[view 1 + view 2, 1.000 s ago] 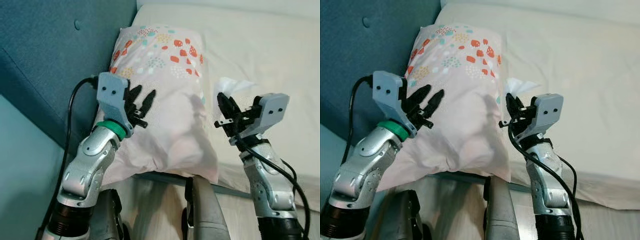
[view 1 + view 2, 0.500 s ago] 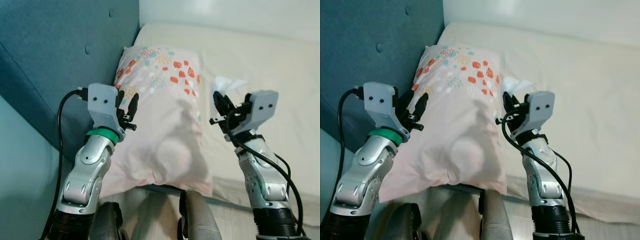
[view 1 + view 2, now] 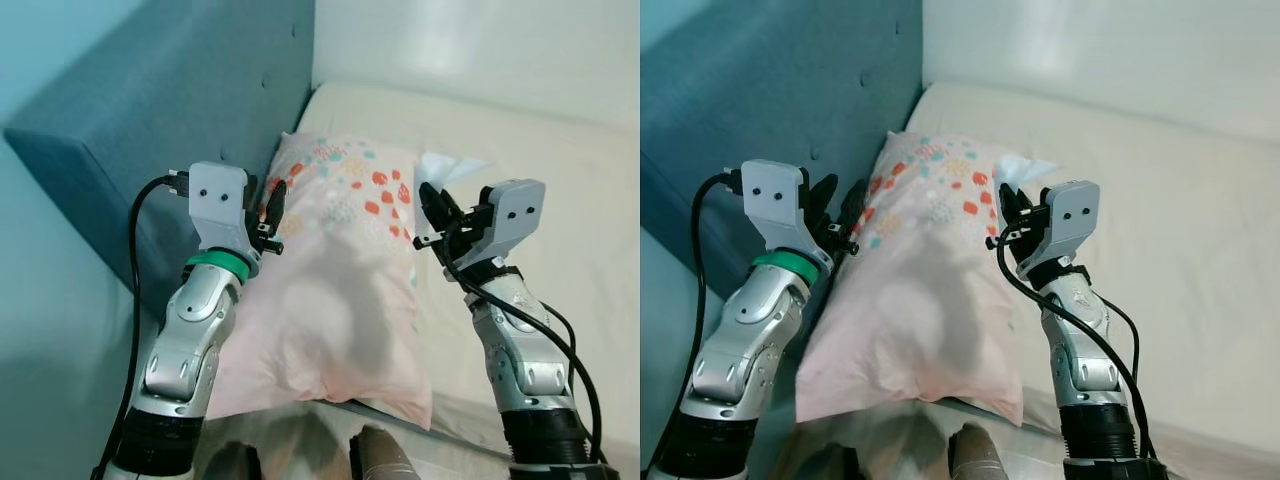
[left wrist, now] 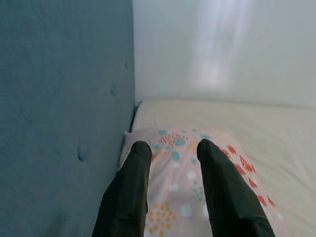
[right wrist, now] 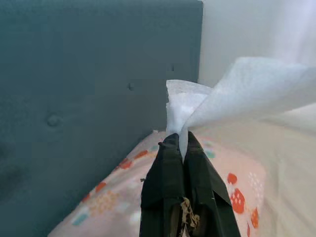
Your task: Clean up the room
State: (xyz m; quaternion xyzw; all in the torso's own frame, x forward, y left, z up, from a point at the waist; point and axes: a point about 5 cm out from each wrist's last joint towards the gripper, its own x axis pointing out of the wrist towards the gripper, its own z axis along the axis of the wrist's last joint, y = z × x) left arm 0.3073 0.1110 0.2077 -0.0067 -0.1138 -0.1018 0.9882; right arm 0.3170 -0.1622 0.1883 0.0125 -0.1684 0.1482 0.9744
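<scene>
The right hand (image 5: pixel 178 143) is clenched on a white tissue (image 5: pixel 232 94), which sticks up past its fingertips above the right edge of the patterned pillow (image 3: pixel 340 290). The left hand (image 4: pixel 170 150) hovers released, fingers parted, over the pillow's left edge, just beside the blue headboard (image 3: pixel 160 130). The pillow lies on the bed (image 3: pixel 560 160) between both hands.

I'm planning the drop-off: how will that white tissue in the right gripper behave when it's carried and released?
The tissue looks thin and limp, flaring loosely above the right gripper, so it probably flutters when moved. Likely very light, it may drift rather than fall straight. Pinched at one corner, it could tear if tugged.
</scene>
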